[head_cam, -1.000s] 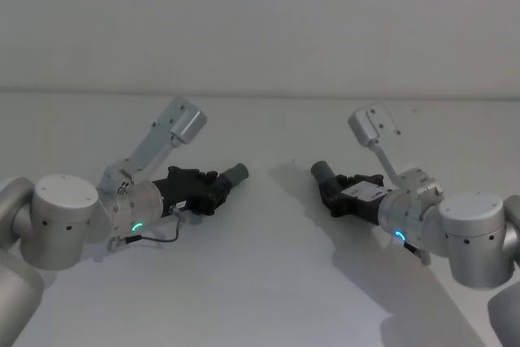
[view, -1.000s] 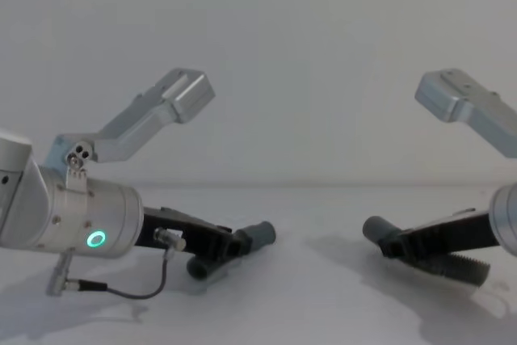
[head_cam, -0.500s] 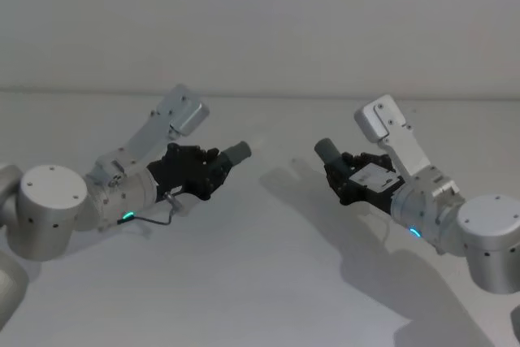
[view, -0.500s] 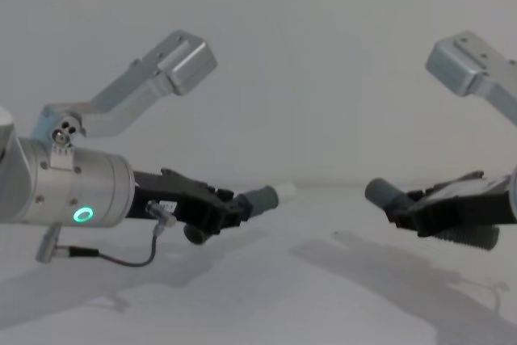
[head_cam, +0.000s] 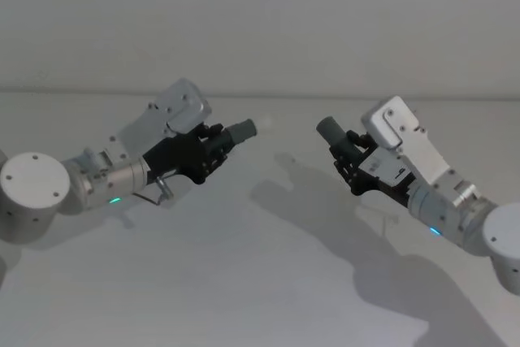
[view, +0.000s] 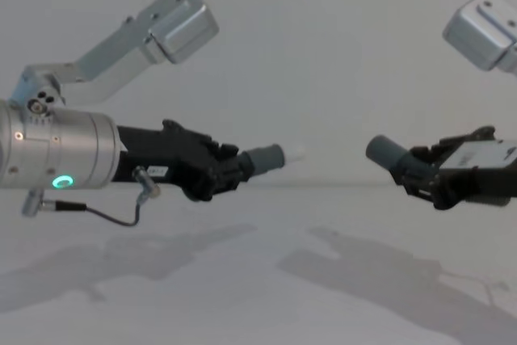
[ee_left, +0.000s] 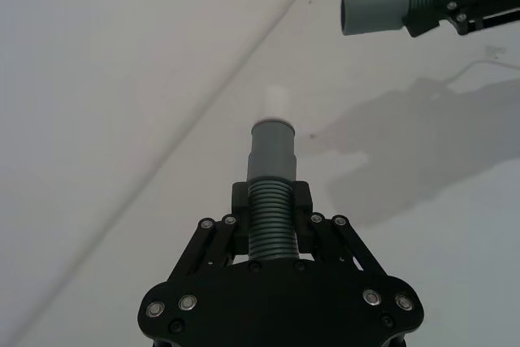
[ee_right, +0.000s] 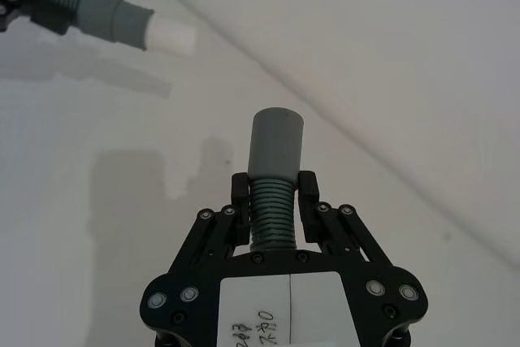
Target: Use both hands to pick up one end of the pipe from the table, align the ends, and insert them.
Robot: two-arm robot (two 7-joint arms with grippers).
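Note:
My left gripper [head_cam: 218, 145] is shut on one ribbed pipe piece [ee_left: 271, 225], held in the air above the white table [head_cam: 260, 282]. That piece's grey cuff [view: 265, 157] with a white tip [ee_right: 171, 34] points toward the right arm. My right gripper [head_cam: 351, 156] is shut on the other ribbed piece [ee_right: 270, 213]. Its wider dark grey cuff [head_cam: 331, 130] faces the left one across a gap. In the chest view the two ends sit at about the same height, apart. The left gripper [ee_left: 271, 201] and right gripper [ee_right: 273, 193] each clamp the ribs just behind the cuff.
Shadows of both arms fall on the bare table [view: 258, 280] below. A pale wall rises behind the table's far edge [head_cam: 260, 95].
Both arms have lifted their pipe pieces off the table and risen. The cuffs now face each other in mid-air.

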